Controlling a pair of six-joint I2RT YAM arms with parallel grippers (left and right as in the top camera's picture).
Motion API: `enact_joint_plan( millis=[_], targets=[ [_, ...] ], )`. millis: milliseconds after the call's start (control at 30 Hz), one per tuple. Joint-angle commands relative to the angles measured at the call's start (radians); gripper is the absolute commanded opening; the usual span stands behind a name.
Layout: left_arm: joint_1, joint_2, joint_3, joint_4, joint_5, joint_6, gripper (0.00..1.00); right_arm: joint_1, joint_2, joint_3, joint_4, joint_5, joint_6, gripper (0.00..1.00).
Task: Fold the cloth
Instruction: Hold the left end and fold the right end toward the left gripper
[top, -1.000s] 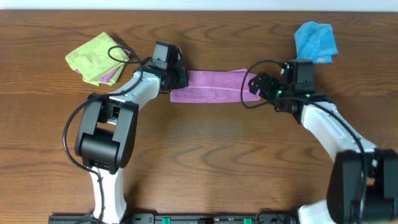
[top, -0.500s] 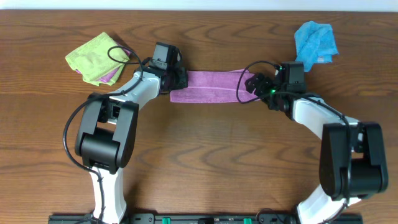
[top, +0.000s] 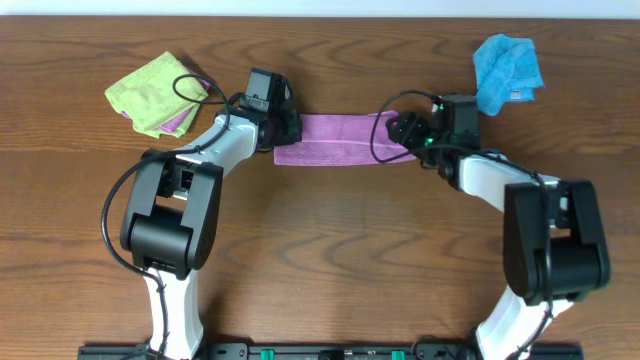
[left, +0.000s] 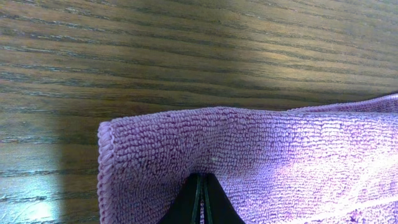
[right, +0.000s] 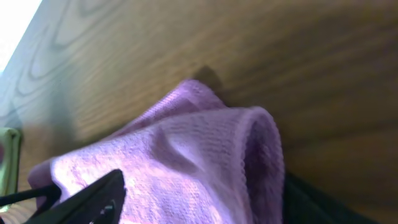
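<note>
The purple cloth (top: 335, 138) lies as a long folded strip on the wooden table, stretched between my two grippers. My left gripper (top: 285, 128) is shut on the strip's left end; in the left wrist view the closed fingertips (left: 202, 199) pinch the cloth (left: 249, 149) near its corner. My right gripper (top: 400, 130) is at the strip's right end. In the right wrist view its fingers (right: 205, 186) stand wide apart with the bunched cloth end (right: 186, 149) between them. No white tag shows on the purple cloth.
A lime-green cloth (top: 155, 92) with a bit of purple under it lies at the back left. A bright blue cloth (top: 508, 65) lies at the back right, close behind my right arm. The table's far edge runs along the top.
My right arm has swung in, and its gripper has moved a little left and back onto the cloth's right end. The left gripper and the cloth have stayed put.
</note>
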Motion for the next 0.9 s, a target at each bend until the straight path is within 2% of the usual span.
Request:
enact_joint_plan(
  millis=[0,67,200,400,867],
  targets=[
    [0.002,0.023,0.008,-0.013,-0.021,0.014,0.06,0.023,0.097,-0.029,-0.013,0.007,0.025,0.66],
    [0.002,0.023,0.008,-0.016,-0.021,0.014,0.06,0.023,0.105,-0.029,-0.007,0.010,0.024,0.49],
    [0.002,0.023,0.008,-0.024,-0.021,0.014,0.06,0.023,0.106,-0.028,0.035,0.022,-0.026,0.01],
    [0.003,0.023,0.008,-0.028,-0.019,0.014,0.06,0.023,0.076,-0.027,0.069,0.003,-0.053,0.01],
    [0.009,0.022,0.008,-0.027,-0.018,0.010,0.06,0.029,-0.123,-0.026,0.061,-0.068,-0.069,0.01]
  ],
)
